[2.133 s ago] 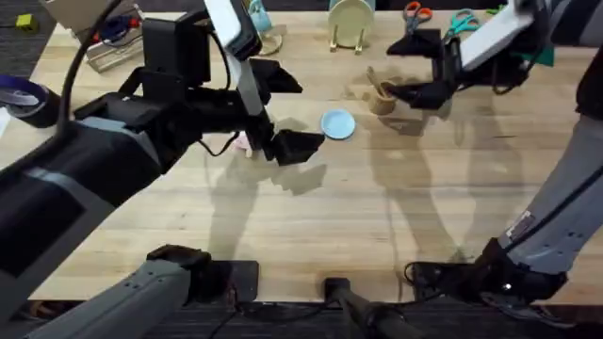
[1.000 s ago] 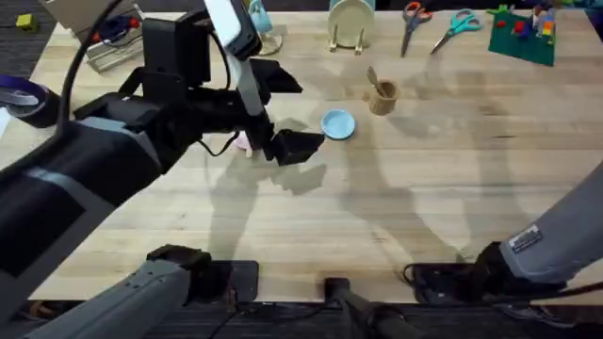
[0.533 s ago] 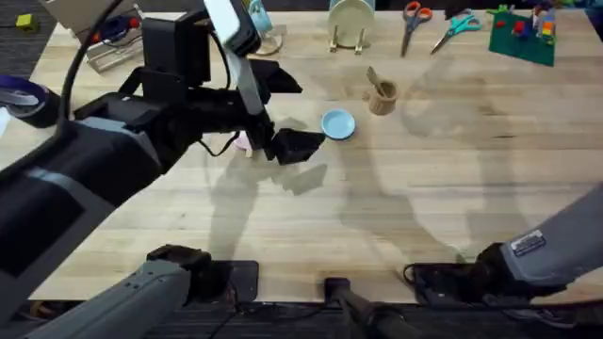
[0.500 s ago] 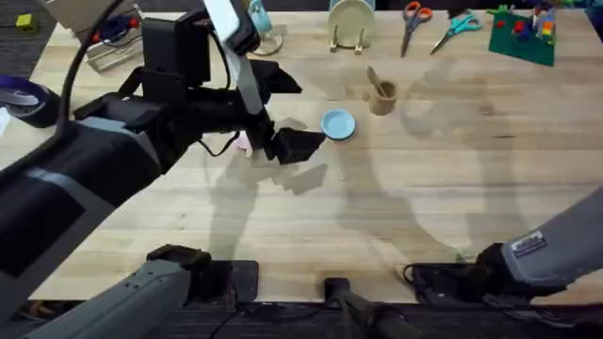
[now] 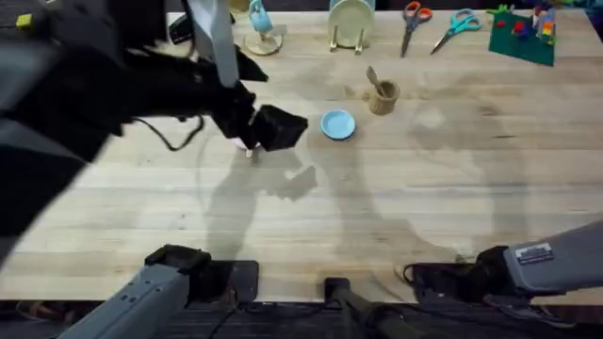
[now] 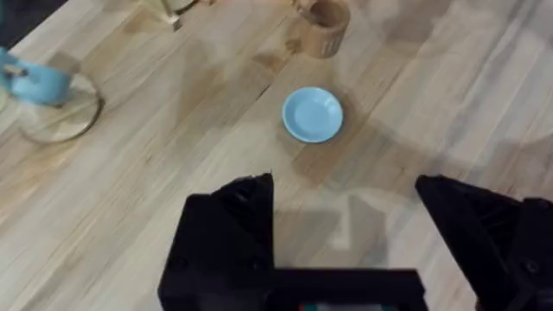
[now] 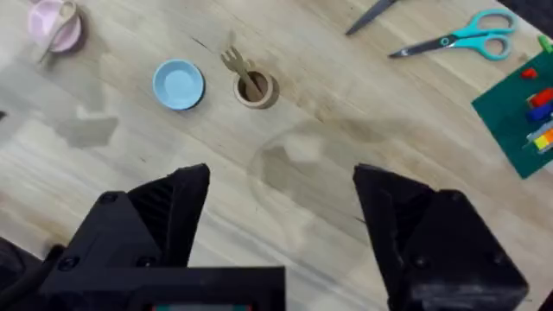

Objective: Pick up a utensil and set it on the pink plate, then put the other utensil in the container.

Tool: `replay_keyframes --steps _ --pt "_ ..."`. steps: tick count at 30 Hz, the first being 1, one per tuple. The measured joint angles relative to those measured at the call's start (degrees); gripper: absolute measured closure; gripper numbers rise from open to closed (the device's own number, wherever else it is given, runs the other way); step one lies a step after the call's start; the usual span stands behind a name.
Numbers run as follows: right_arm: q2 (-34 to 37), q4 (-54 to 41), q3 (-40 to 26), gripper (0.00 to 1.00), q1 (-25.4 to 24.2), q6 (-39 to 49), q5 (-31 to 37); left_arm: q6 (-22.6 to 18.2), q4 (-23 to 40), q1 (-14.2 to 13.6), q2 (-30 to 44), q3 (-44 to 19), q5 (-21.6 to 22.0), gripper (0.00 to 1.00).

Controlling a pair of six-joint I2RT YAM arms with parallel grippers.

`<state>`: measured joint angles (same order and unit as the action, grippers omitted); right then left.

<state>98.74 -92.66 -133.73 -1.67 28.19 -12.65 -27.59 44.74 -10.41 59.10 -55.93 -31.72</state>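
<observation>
With the spoon (image 7: 54,28) lying on the pink plate (image 7: 45,23) at upper left and the fork (image 7: 240,67) standing in the container (image 7: 256,89), both grippers (image 6: 346,216) (image 7: 281,203) are hanging spread and empty; nothing seems left but retreating.

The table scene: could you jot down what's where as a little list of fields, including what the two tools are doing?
spoon: small pale wooden spoon lying on the small round pale-pink plate
fork: small pale wooden fork standing prongs-up in the small tan wooden cup
blue plate: small round light-blue plate, bare, beside the cup
left tool: open, holding nothing, above the table near the blue plate
right tool: open, holding nothing
far edge: scissors, pale-green plate on a stand
</observation>
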Motion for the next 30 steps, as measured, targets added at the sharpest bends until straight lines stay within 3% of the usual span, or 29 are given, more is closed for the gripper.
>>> replay_keyframes --steps 6,14,20,30 --pt "-0.01 0.0 0.0 0.006 0.0 -2.31 0.16 0.22 13.47 0.0 -0.03 -11.83 6.87 0.008" --pt "-1.44 0.0 0.02 0.005 0.0 -4.44 0.71 0.22 24.51 0.0 -0.03 -23.8 12.83 0.008" --pt "-6.22 0.0 0.79 0.005 0.0 -5.49 0.86 0.2 28.18 0.0 -0.8 -28.13 14.78 0.008" --pt "-18.63 0.0 13.72 0.005 0.0 -5.71 0.88 0.55 29.13 0.0 -4.67 -28.62 16.44 0.007"
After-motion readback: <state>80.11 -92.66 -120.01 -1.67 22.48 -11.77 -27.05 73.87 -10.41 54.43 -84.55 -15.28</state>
